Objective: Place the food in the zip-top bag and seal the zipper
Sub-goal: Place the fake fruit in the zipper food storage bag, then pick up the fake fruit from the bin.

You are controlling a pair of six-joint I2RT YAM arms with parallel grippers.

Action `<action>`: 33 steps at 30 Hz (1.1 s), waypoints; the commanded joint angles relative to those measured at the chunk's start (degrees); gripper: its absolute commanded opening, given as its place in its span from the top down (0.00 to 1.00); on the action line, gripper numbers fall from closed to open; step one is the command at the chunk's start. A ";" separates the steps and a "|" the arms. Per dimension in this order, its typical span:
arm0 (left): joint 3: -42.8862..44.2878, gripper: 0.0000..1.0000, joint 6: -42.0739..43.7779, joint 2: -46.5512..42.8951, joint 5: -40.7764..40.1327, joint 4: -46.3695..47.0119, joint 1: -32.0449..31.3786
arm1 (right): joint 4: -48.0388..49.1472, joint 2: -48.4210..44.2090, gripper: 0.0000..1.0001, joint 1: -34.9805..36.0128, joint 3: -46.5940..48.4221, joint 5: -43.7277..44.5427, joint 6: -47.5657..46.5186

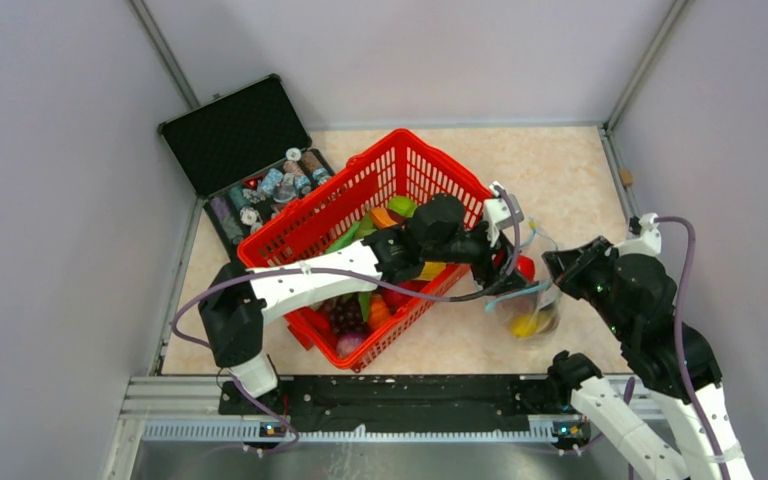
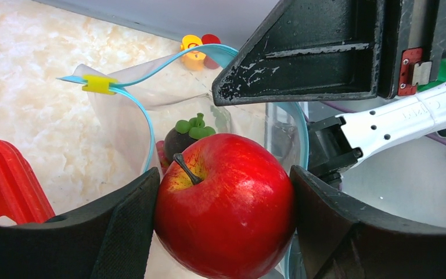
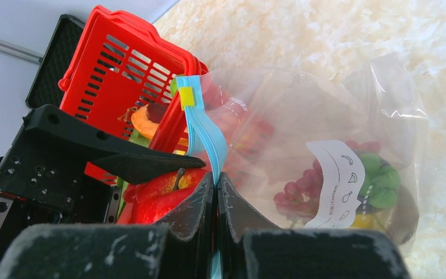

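A red apple (image 2: pixel 232 215) sat clamped in the jaws of the left gripper (image 2: pixel 225 195), right above the open mouth of the zip-top bag (image 3: pixel 302 122). The bag stood just right of the red basket (image 1: pixel 400 150), on the near-right part of the table. The right gripper (image 3: pixel 216 180) was closed on the bag's edge, pinching the light-blue zipper (image 3: pixel 206 136) and holding the mouth up. The yellow slider (image 3: pixel 186 99) sat farther along the strip, away from that grip.

Several pieces of food already lay at the bottom of the bag: a dark mangosteen (image 2: pixel 189 136), red grapes (image 3: pixel 296 192), and something green and something yellow beside the white label (image 3: pixel 337 183). From above, more pieces showed in the basket, among them a dark grape bunch (image 1: pixel 345 312) and orange and green items. I judged the filling to be partway through. The apple was not yet released, the basket's contents were to follow, and the zipper was wholly unsealed.
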 commanded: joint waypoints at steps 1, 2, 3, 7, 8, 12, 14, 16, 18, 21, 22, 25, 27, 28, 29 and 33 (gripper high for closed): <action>3.53 0.20 1.01 -0.25 0.52 -0.62 -0.17 | 2.08 -0.99 0.97 0.50 2.84 1.14 0.69; 3.50 0.13 0.91 -0.39 0.40 -0.69 -0.11 | 2.02 -1.04 0.97 0.46 2.80 1.36 0.74; 3.18 0.10 1.09 -0.63 0.74 -0.53 -0.11 | 1.95 -1.12 0.97 0.43 2.76 1.43 0.82; 3.47 0.04 1.51 -0.85 2.10 -1.28 -0.07 | 1.55 -1.34 0.97 0.44 2.67 1.93 0.91; 3.59 0.02 1.58 -0.99 2.17 -1.47 -0.03 | 1.47 -1.34 0.97 0.49 2.63 2.01 0.96; 2.74 0.01 2.32 -2.98 1.50 -2.06 -0.02 | 1.31 -1.42 0.96 0.43 2.53 2.36 0.90; 1.53 0.01 2.75 -4.91 0.54 -1.72 0.01 | 1.18 -1.47 0.96 0.44 2.35 2.64 0.91; -0.03 0.01 3.00 -7.05 -1.45 -1.22 0.14 | 1.22 -1.52 0.96 0.45 2.20 2.77 0.97; -1.86 0.01 3.12 -9.39 -3.93 -0.92 0.51 | 1.46 -1.61 0.96 0.48 1.86 2.80 1.04; -5.49 0.01 2.72 -13.35 -7.25 -0.13 1.32 | 1.77 -1.61 0.96 0.43 1.53 2.85 1.09; -6.84 0.01 2.59 -14.90 -8.44 0.25 1.61 | 1.93 -1.60 0.96 0.45 1.46 2.85 1.04; -11.57 0.01 2.66 -20.27 -13.60 1.59 2.08 | 2.26 -1.92 0.96 0.43 1.22 3.12 0.89; -13.61 0.01 3.48 -23.32 -17.74 0.50 2.13 | 2.21 -1.96 0.96 0.51 1.06 3.61 0.94; -13.89 0.01 3.55 -24.53 -20.63 -0.95 2.11 | 2.15 -1.96 0.96 0.45 1.09 3.84 0.95; -14.00 0.01 2.39 -25.78 -25.24 -2.90 2.10 | 2.24 -1.89 0.96 0.43 1.08 3.89 0.93; -17.10 0.01 0.82 -31.48 -37.65 -7.55 2.61 | 2.19 -1.66 0.96 0.51 1.13 3.75 0.82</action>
